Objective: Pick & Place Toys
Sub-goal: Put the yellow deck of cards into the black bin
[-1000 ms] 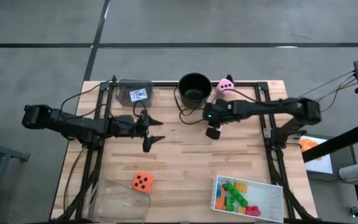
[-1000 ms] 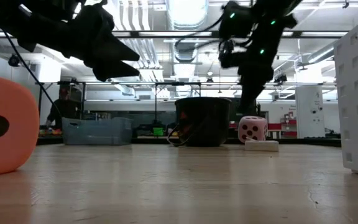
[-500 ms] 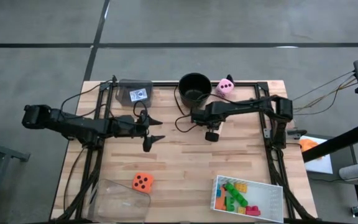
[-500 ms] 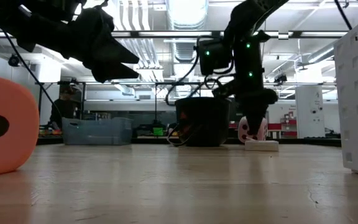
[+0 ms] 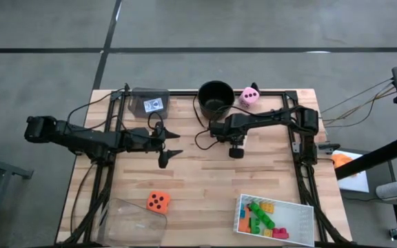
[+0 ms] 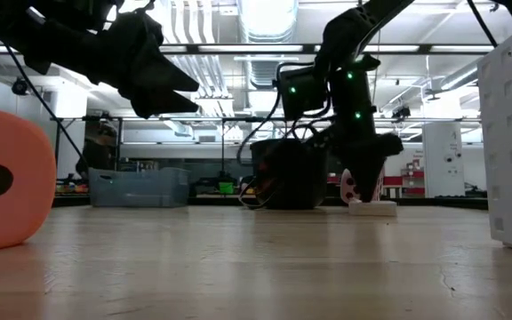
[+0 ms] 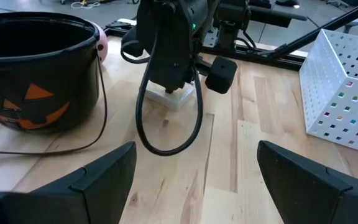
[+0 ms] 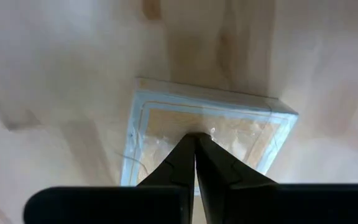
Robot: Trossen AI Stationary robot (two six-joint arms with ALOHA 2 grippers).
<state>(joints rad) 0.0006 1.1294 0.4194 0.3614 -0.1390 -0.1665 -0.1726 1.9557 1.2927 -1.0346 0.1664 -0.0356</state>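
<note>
A small flat pack of playing cards [image 8: 241, 134] lies on the wooden table, right of centre; in the low view the pack [image 6: 373, 209] shows white. My right gripper [image 8: 196, 138] is shut and points steeply down at the pack's top face. In the high view this gripper [image 5: 234, 148] hides the pack. My left gripper [image 5: 178, 143] hovers open above the table's left-centre, holding nothing, and faces the right arm. A pink die [image 5: 249, 95] and an orange die [image 5: 158, 200] rest on the table. My right gripper's shut fingertips [image 8: 185, 149] stand on or just over the middle of the card pack's top face [image 8: 166, 130], coming from above. I cannot tell whether they touch it. The pack lies flat on the table.
A black bucket [image 5: 216, 98] stands at the far edge beside the pink die. A white tray [image 5: 307, 207] with coloured bricks is at the near right, a clear tray [image 5: 135, 219] at the near left, and a clear box [image 5: 150, 103] at the far left. A cable loops below the right arm.
My right gripper has come down from well above the table to the card pack, tipping from a slant to nearly straight down and shifting a little toward the table's near side. The pack has stayed where it was.
</note>
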